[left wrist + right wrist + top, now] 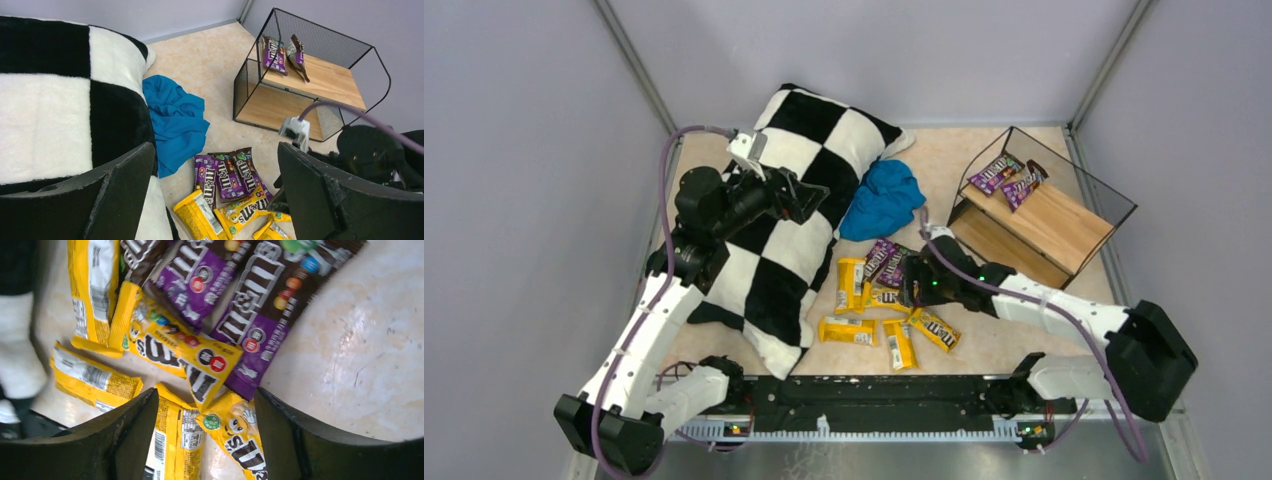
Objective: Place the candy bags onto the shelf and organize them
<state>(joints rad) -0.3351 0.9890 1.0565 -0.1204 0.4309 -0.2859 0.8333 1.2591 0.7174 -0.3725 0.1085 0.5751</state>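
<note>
Right claw (207, 407) spread wide, empty, low over the loose pile of candy bags (886, 300) on the table (984, 350). Left claw (812, 200) spread too, holding nothing, above the pillow (774, 290). Two purple bags (1012, 180) lie on the shelf (1064, 225) top board. Most left to move.

checkered pillow (799, 215) lies on the table; blue cloth (882, 200) just beside it
</note>
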